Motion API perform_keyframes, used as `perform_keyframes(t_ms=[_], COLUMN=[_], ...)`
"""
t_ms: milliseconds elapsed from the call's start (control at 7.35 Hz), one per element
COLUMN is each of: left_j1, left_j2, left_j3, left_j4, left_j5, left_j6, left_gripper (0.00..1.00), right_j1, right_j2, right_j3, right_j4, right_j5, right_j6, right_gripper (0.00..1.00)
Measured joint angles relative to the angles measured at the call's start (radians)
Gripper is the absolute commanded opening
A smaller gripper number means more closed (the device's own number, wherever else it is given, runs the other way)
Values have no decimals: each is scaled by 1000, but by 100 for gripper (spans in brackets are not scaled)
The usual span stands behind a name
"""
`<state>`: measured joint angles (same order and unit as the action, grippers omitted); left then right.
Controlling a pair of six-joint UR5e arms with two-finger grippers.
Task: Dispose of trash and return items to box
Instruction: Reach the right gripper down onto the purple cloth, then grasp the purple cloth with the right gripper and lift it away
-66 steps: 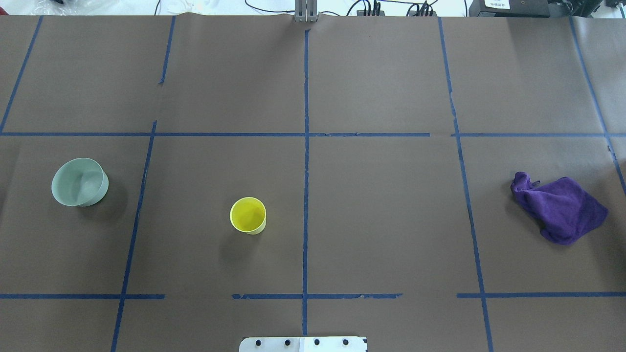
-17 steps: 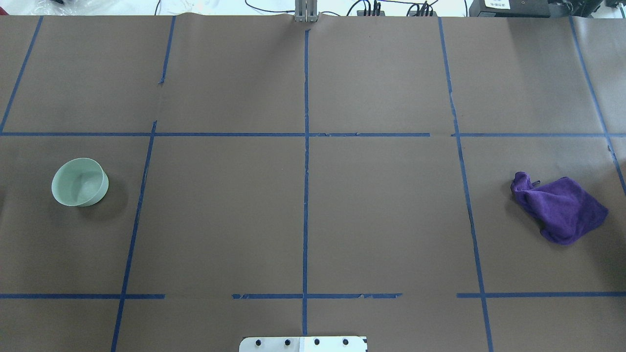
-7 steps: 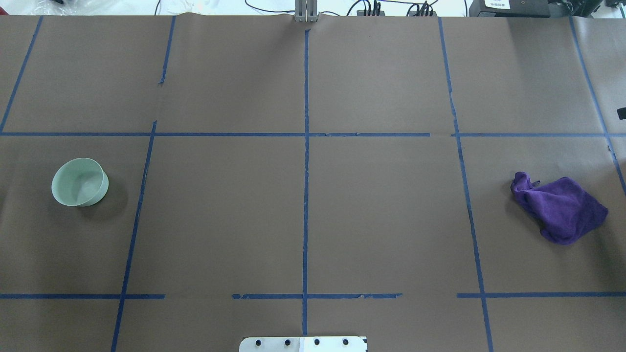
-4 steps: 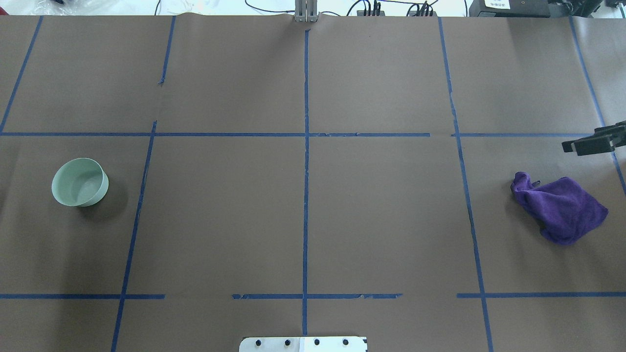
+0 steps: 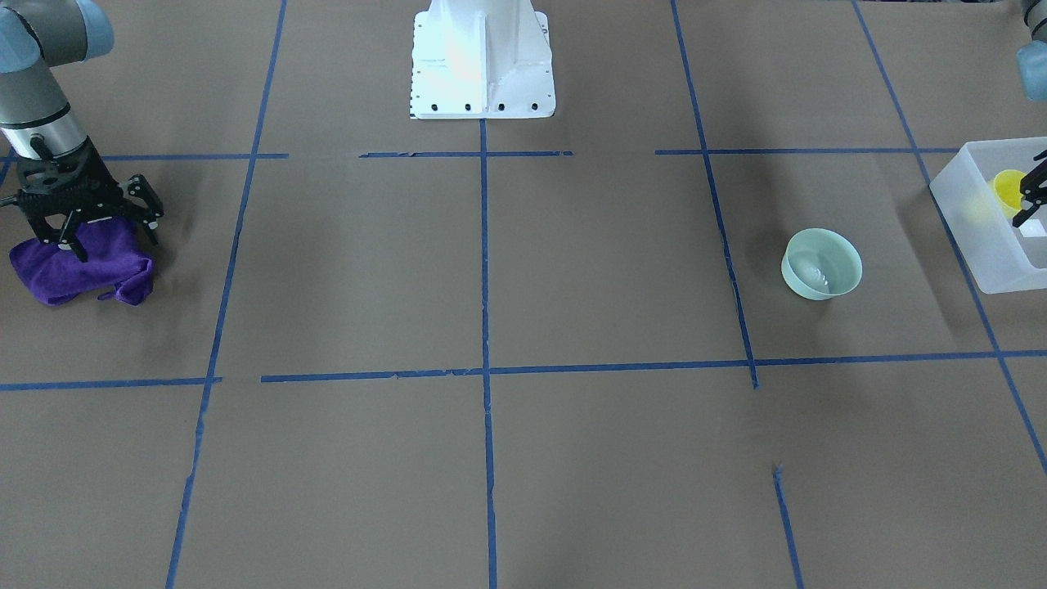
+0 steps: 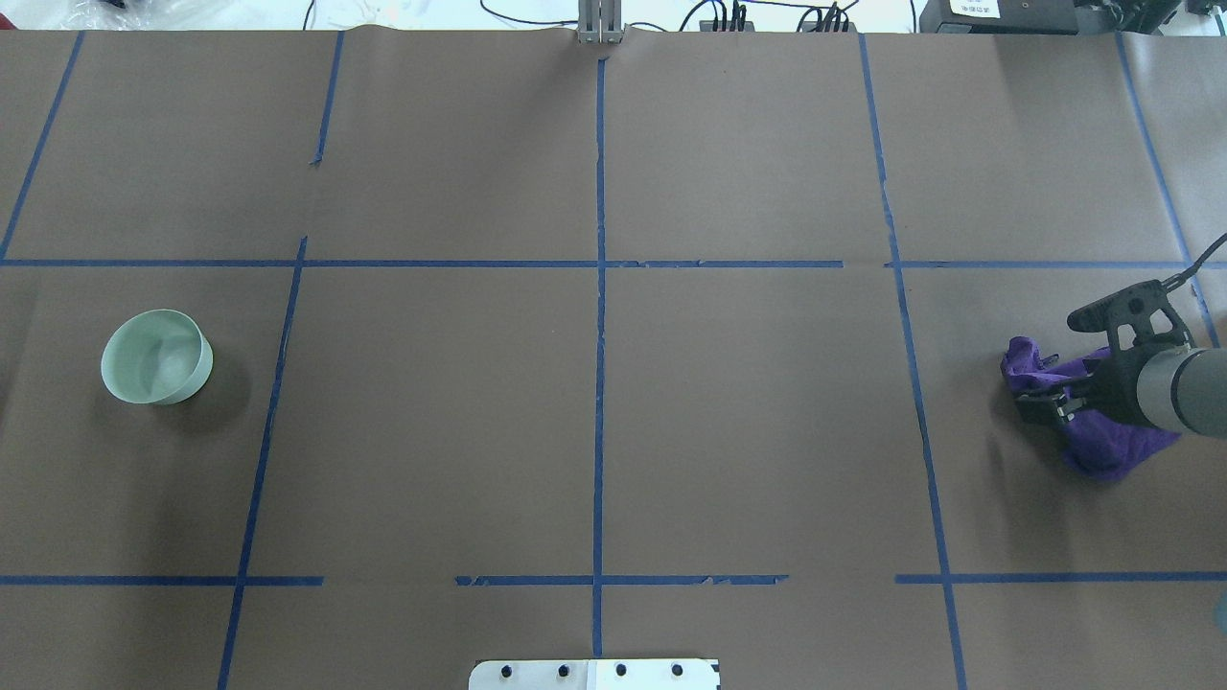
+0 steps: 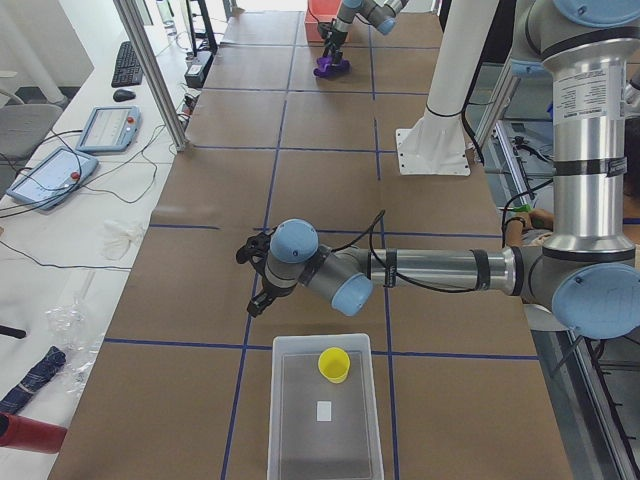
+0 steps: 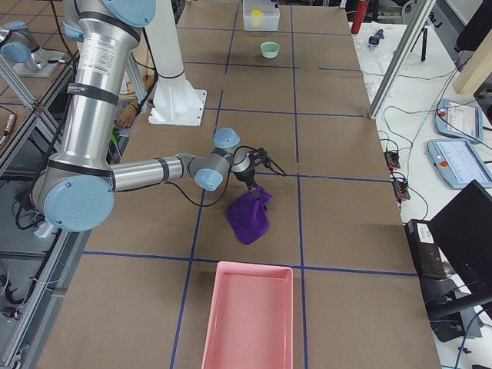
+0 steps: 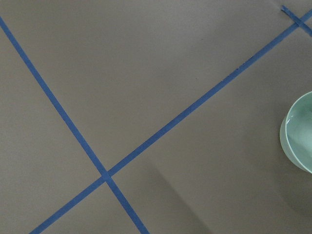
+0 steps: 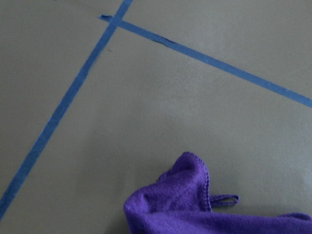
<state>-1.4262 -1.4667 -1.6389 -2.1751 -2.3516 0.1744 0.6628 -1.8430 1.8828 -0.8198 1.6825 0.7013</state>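
— How far is it?
— The cup (image 5: 1008, 192) stands in the box (image 5: 977, 245), near the left claw (image 7: 252, 280); that claw is open. The bowl (image 5: 821, 263) waits on the table, apart from it.
— Room?
— Plenty around the bowl. The right claw (image 5: 110, 243) hangs wide over the cloth (image 5: 74, 274).

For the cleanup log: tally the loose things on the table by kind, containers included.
Small yellow tapered plastic cup: 1
Pale mint-green round bowl: 1
Crumpled purple cloth: 1
Translucent white rectangular plastic bin: 1
Pink rectangular plastic tray: 1
Total: 5
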Motion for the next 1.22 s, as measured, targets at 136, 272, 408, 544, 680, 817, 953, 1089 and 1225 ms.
perform_keyframes(t_ms=[136, 272, 408, 544, 680, 817, 953, 1089, 1225], left_j1=[-2, -3, -3, -4, -5, -5, -5, -5, -6], left_j2=[-4, -8, -10, -10, -10, -10, -10, -11, -11], left_j3=[0, -1, -1, -1, -1, -1, -1, -5, -16], left_j4=[1, 2, 2, 2, 2, 1, 2, 3, 11], left_j5=[0, 0, 0, 0, 0, 0, 1, 1, 1], left_j6=[-1, -1, -1, -1, -1, -1, -1, -2, -3], left_gripper=[100, 100, 100, 100, 100, 100, 100, 100, 100], right_j1=[-30, -47, -54, -56, -47, 0, 104, 246, 391], right_j2=[-18, -28, -30, -28, -24, -17, 3, 29, 43], right_j3=[-4, -9, -11, -11, -9, -1, 19, 41, 51], right_j4=[-8, -14, -19, -25, -32, -57, -129, -224, -298], right_j5=[-31, -44, -48, -56, -63, -44, 12, 87, 170], right_j6=[-8, -30, -52, -64, -72, -111, -226, -402, -586], right_gripper=[0, 0, 0, 0, 0, 0, 0, 0, 0])
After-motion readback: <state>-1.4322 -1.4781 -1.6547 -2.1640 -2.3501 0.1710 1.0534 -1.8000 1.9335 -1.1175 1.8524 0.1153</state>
